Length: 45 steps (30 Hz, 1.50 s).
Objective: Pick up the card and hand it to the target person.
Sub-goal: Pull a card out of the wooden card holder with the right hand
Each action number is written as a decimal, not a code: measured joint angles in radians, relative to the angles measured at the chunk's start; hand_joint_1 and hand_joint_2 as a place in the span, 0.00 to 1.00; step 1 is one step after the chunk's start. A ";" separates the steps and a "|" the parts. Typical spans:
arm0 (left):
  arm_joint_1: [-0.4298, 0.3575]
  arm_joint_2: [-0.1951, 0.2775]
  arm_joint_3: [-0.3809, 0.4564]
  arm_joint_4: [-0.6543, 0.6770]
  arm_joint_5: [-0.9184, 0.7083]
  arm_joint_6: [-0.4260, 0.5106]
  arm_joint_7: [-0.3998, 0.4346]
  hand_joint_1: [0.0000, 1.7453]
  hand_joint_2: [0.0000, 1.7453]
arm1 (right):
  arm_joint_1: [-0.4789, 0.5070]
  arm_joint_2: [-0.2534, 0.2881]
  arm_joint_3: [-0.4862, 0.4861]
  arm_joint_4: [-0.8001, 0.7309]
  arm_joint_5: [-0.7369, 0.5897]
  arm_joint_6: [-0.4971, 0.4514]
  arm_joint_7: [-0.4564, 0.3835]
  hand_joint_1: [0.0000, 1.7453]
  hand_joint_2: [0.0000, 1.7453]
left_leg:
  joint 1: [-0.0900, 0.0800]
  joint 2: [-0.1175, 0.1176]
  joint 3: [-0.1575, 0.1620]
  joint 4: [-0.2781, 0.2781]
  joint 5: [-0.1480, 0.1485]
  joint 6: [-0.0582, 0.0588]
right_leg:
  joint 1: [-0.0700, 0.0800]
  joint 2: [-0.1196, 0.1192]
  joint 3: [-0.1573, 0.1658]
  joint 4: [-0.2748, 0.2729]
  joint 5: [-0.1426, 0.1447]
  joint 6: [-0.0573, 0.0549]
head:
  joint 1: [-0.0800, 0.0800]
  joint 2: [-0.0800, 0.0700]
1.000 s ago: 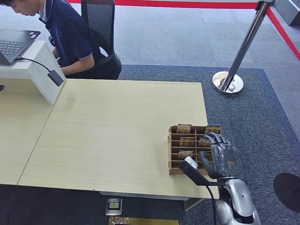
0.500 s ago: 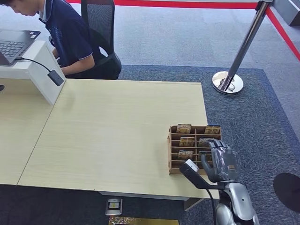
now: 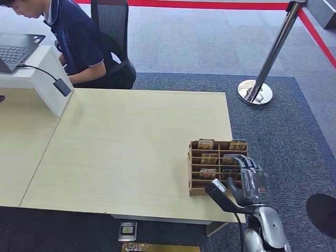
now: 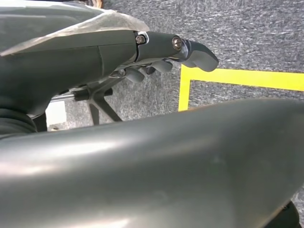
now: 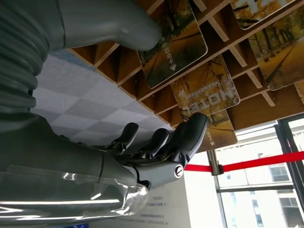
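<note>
A wooden card rack (image 3: 193,169) stands at the table's near right corner, with several autumn-photo cards (image 3: 209,158) lying in its slots. My right hand (image 3: 251,181) hovers at the rack's near right side, fingers spread and holding nothing. In the right wrist view the thumb (image 5: 121,23) lies beside one card (image 5: 175,45), and the dark fingers (image 5: 190,133) reach near a card printed HOTEL (image 5: 206,90). A person (image 3: 75,37) in a dark shirt sits at the far left of the table. My left hand (image 4: 161,47) hangs above the carpet, holding nothing.
The light wood table (image 3: 126,147) stretches left from the rack. A laptop (image 3: 16,50) sits on a white stand (image 3: 49,81) at the far left. A chrome stanchion (image 3: 255,92) with red rope stands on the carpet to the right. Yellow tape (image 4: 243,78) marks the floor.
My right hand has drawn back toward me along the rack's near right side, uncovering more of the cards. The cards and the person have not moved.
</note>
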 joint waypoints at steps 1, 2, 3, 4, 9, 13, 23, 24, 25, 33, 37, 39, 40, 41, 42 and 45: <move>0.000 0.000 0.000 0.000 -0.001 0.000 0.000 0.00 0.00 | 0.000 0.001 -0.003 0.003 0.000 0.000 -0.001 0.37 1.00 | 0.000 0.000 0.000 0.000 0.000 0.000 | 0.000 0.000 0.000 0.000 0.000 0.000 | 0.000 0.000; 0.000 0.000 0.000 0.000 -0.002 0.000 0.000 0.00 0.00 | 0.000 0.001 -0.005 0.006 0.000 0.000 -0.001 0.37 1.00 | 0.000 0.000 0.000 0.000 0.000 0.000 | 0.000 0.000 0.000 0.000 0.000 0.000 | 0.000 0.000; 0.000 0.000 0.000 0.000 -0.002 0.000 0.000 0.00 0.00 | 0.000 0.002 -0.008 0.009 0.000 0.000 -0.002 0.37 1.00 | 0.000 0.000 0.000 0.000 0.000 0.000 | 0.000 0.000 0.000 0.000 0.000 0.000 | 0.000 0.000; 0.000 0.001 0.000 0.000 -0.002 0.000 0.001 0.00 0.00 | 0.000 0.003 -0.009 0.012 -0.001 -0.001 -0.002 0.37 1.00 | 0.000 0.000 0.000 0.000 0.000 0.000 | 0.000 0.000 0.000 0.000 0.000 0.000 | 0.000 0.000; 0.000 0.001 0.000 0.000 -0.004 0.000 0.001 0.00 0.00 | -0.001 0.006 -0.016 0.026 -0.002 -0.004 -0.003 0.36 1.00 | 0.000 0.000 0.000 0.000 0.000 0.000 | 0.000 0.000 0.000 0.000 0.000 0.000 | 0.000 0.000; 0.000 0.001 0.000 0.000 -0.006 0.000 0.002 0.00 0.00 | -0.001 0.007 -0.022 0.033 -0.005 -0.010 -0.006 0.34 1.00 | 0.000 0.000 0.000 0.000 0.000 0.000 | 0.000 0.000 0.000 0.000 0.000 0.000 | 0.000 0.000; 0.000 0.002 0.000 0.000 -0.018 -0.001 0.002 0.00 0.00 | -0.002 0.021 -0.024 0.037 0.014 -0.013 -0.022 0.35 1.00 | 0.000 0.000 0.000 0.000 0.000 0.000 | 0.000 0.000 0.000 0.000 0.000 0.000 | 0.000 0.000; 0.000 0.002 0.000 0.000 -0.019 -0.002 0.002 0.00 0.00 | -0.003 0.023 -0.023 0.037 0.016 -0.012 -0.023 0.35 1.00 | 0.000 0.000 0.000 0.000 0.000 0.000 | 0.000 0.000 0.000 0.000 0.000 0.000 | 0.000 0.000; 0.000 0.002 0.000 0.000 -0.021 -0.003 0.002 0.00 0.00 | -0.004 0.024 -0.023 0.039 0.018 -0.011 -0.024 0.36 1.00 | 0.000 0.000 0.000 0.000 0.000 0.000 | 0.000 0.000 0.000 0.000 0.000 0.000 | 0.000 0.000; 0.000 0.005 0.000 0.000 -0.023 -0.003 0.003 0.00 0.00 | -0.011 0.031 -0.014 0.047 0.027 -0.005 -0.026 0.40 1.00 | 0.000 0.000 0.000 0.000 0.000 0.000 | 0.000 0.000 0.000 0.000 0.000 0.000 | 0.000 0.000; 0.000 0.005 0.000 0.000 -0.023 -0.003 0.003 0.00 0.00 | -0.011 0.032 -0.011 0.051 0.028 -0.004 -0.026 0.46 1.00 | 0.000 0.000 0.000 0.000 0.000 0.000 | 0.000 0.000 0.000 0.000 0.000 0.000 | 0.000 0.000; 0.000 0.005 0.000 0.000 -0.023 -0.003 0.004 0.00 0.00 | -0.011 0.031 -0.011 0.054 0.028 -0.004 -0.025 0.53 1.00 | 0.000 0.000 0.000 0.000 0.000 0.000 | 0.000 0.000 0.000 0.000 0.000 0.000 | 0.000 0.000; 0.000 0.005 0.000 0.000 -0.023 -0.003 0.004 0.00 0.00 | -0.011 0.031 -0.011 0.056 0.028 -0.003 -0.025 0.54 1.00 | 0.000 0.000 0.000 0.000 0.000 0.000 | 0.000 0.000 0.000 0.000 0.000 0.000 | 0.000 0.000; 0.000 0.005 0.000 0.000 -0.023 -0.003 0.004 0.00 0.00 | -0.012 0.031 -0.011 0.058 0.028 -0.003 -0.025 0.52 1.00 | 0.000 0.000 0.000 0.000 0.000 0.000 | 0.000 0.000 0.000 0.000 0.000 0.000 | 0.000 0.000; 0.000 0.005 0.000 0.000 -0.023 -0.003 0.005 0.00 0.00 | -0.013 0.030 -0.011 0.059 0.028 -0.003 -0.024 0.49 1.00 | 0.000 0.000 0.000 0.000 0.000 0.000 | 0.000 0.000 0.000 0.000 0.000 0.000 | 0.000 0.000; 0.000 0.005 0.000 0.000 -0.023 -0.003 0.006 0.00 0.00 | -0.015 0.030 -0.011 0.060 0.028 -0.003 -0.023 0.45 1.00 | 0.000 0.000 0.000 0.000 0.000 0.000 | 0.000 0.000 0.000 0.000 0.000 0.000 | 0.000 0.000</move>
